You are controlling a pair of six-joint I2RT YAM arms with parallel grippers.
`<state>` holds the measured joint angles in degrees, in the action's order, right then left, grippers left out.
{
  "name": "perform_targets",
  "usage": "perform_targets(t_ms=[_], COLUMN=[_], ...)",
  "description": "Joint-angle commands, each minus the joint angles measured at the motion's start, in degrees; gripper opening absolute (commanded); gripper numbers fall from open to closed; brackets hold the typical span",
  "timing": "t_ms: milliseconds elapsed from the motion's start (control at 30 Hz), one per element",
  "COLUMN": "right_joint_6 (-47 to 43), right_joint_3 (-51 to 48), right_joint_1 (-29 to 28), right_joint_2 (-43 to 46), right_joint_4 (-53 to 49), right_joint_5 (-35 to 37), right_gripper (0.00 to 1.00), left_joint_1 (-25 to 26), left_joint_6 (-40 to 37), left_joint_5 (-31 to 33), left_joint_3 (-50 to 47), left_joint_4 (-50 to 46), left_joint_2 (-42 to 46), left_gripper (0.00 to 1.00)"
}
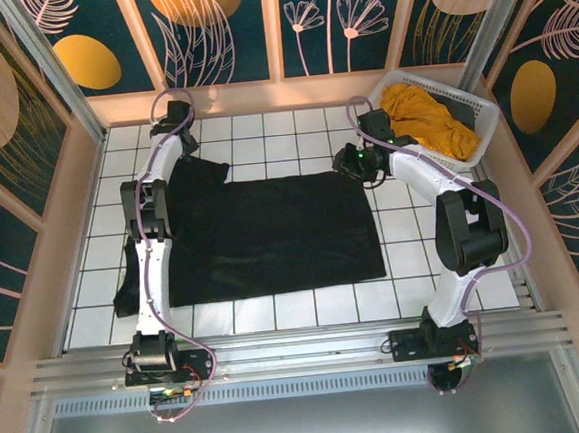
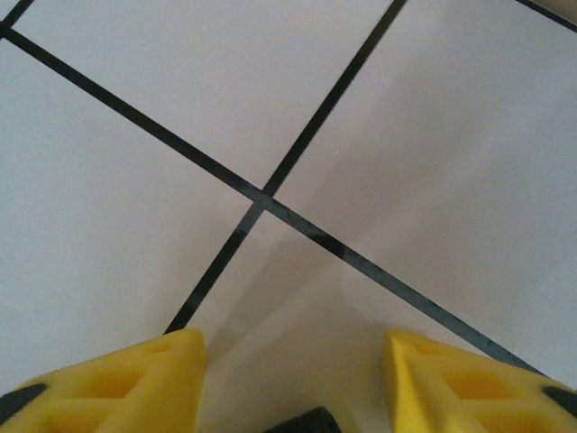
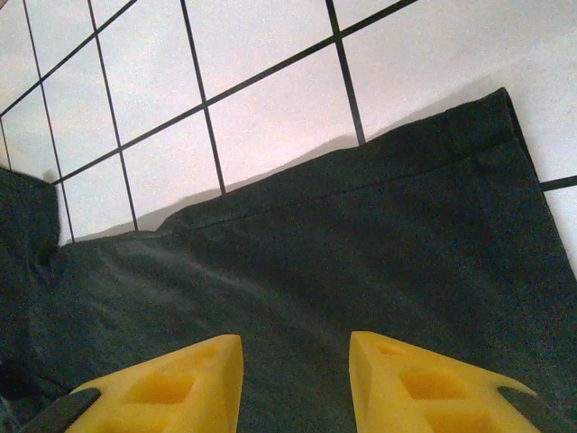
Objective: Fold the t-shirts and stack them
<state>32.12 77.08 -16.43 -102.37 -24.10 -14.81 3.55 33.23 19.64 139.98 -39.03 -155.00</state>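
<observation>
White-tiled tabletop [image 1: 414,267] with dark grout lines, fenced by leaf-painted panels. Spread flat across its middle, plain black cloth t-shirt [image 1: 271,238], one sleeve reaching toward the far left. Heaped in the white plastic lattice basket [image 1: 437,79] at the far right corner, crumpled mustard-yellow cloth t-shirt [image 1: 427,120]. Over bare tile beside the black shirt's far left sleeve, left gripper [image 2: 293,365]: yellow fingers [image 2: 135,379] apart, a bit of black cloth between them. Over the black shirt's far right corner, right gripper [image 3: 297,383]: hovers well above the cloth, fingers apart, clamps nothing.
</observation>
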Motion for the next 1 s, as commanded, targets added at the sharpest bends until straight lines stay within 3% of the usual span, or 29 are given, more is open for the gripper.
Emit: perform_targets(t_ms=[0, 233, 367, 467, 967], right_joint_6=[1.7, 8.4, 9.9, 8.4, 2.3], right_joint_3=[-0.4, 2.5, 4.1, 5.0, 18.7], right_joint_1=[0.4, 0.4, 0.5, 0.5, 0.5], right_joint_2=[0.5, -5.4, -9.0, -11.9, -25.5], right_joint_4=[1.2, -1.6, 0.0, 3.6, -2.8], right_joint_5=[1.2, 15.4, 22.4, 22.9, 25.6], right_gripper=[0.37, 0.39, 0.41, 0.41, 0.40], left_joint_1=[2.0, 4.1, 4.1, 4.1, 4.0], left_joint_6=[-2.0, 0.0, 1.4, 1.4, 1.4], left_joint_5=[-2.2, -0.8, 0.9, 1.1, -3.9], left_joint_3=[-2.6, -2.7, -7.9, -12.2, -23.7], left_joint_4=[-8.7, -10.4, -9.1, -6.6, -4.7], left_joint_2=[-1.7, 0.5, 8.2, 13.7, 26.6], left_gripper=[0.51, 0.00, 0.00, 0.00, 0.00])
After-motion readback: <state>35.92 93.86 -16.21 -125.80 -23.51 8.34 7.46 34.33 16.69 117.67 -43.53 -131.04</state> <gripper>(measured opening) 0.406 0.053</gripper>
